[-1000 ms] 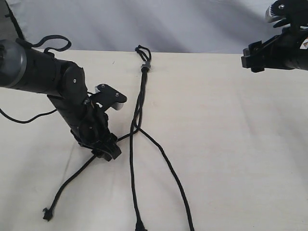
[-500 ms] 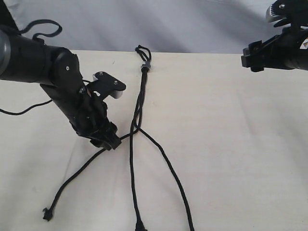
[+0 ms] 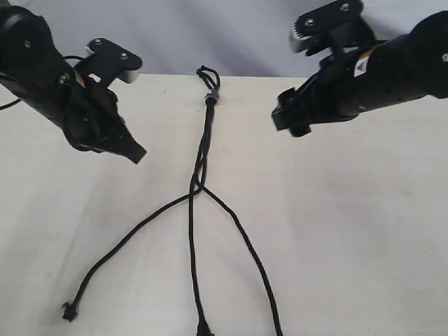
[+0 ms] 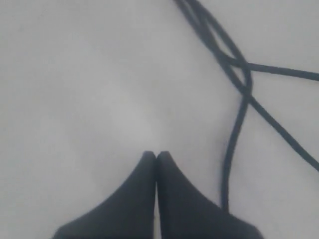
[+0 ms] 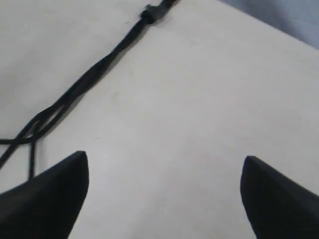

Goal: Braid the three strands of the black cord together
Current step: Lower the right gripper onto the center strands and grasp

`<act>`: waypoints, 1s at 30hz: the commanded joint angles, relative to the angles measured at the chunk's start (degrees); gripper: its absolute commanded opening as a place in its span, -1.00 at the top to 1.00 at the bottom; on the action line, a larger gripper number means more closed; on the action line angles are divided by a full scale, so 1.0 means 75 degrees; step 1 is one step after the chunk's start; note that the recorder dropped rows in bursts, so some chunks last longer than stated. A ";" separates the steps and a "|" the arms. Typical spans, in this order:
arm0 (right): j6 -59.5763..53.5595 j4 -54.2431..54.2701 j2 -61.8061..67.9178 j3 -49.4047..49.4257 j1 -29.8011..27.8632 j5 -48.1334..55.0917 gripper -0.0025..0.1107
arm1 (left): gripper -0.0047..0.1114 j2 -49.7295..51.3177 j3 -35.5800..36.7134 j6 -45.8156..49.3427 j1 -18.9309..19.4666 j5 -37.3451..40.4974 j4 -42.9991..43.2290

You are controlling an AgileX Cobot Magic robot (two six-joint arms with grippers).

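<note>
The black cord (image 3: 203,140) lies on the table, its small loop (image 3: 207,71) and greyish band (image 3: 212,96) at the far edge. Below a short twisted stretch it splits into three strands: the left strand (image 3: 119,250), the middle strand (image 3: 192,266) and the right strand (image 3: 252,255). My left gripper (image 3: 136,154) (image 4: 156,155) hovers left of the twisted part, shut on nothing; the crossing strands (image 4: 238,67) lie off to its side. My right gripper (image 3: 287,124) (image 5: 164,162) hangs right of the cord, open and empty, with the twisted cord (image 5: 94,74) beyond one finger.
The pale table (image 3: 350,231) ends at a far edge just behind the loop, against a grey-white backdrop (image 3: 231,35). The left arm's glossy cable (image 3: 8,103) hangs at the far left.
My left gripper has risen off the left strand and pulled back up and to the left. The right arm has swung in from the far right corner toward the cord. The strands lie as before.
</note>
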 commanded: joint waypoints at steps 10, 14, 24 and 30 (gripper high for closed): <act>0.0039 0.0000 0.0641 -0.0066 0.3027 0.0856 -0.28 | 0.92 -0.0077 0.0748 -0.0547 0.1475 -0.1676 -0.0137; 0.0342 0.0000 0.1626 -0.0367 0.3465 0.1281 0.11 | 0.92 -0.0077 0.0748 -0.0547 0.1475 -0.1676 -0.0137; 0.1646 0.0000 0.3270 -0.0790 0.3940 0.1483 0.39 | 0.92 -0.0077 0.0748 -0.0511 0.1475 -0.1675 -0.0191; 0.1354 0.0000 0.3502 -0.0981 0.4021 0.2055 0.42 | 0.92 -0.0077 0.0748 -0.0511 0.1475 -0.1675 -0.0191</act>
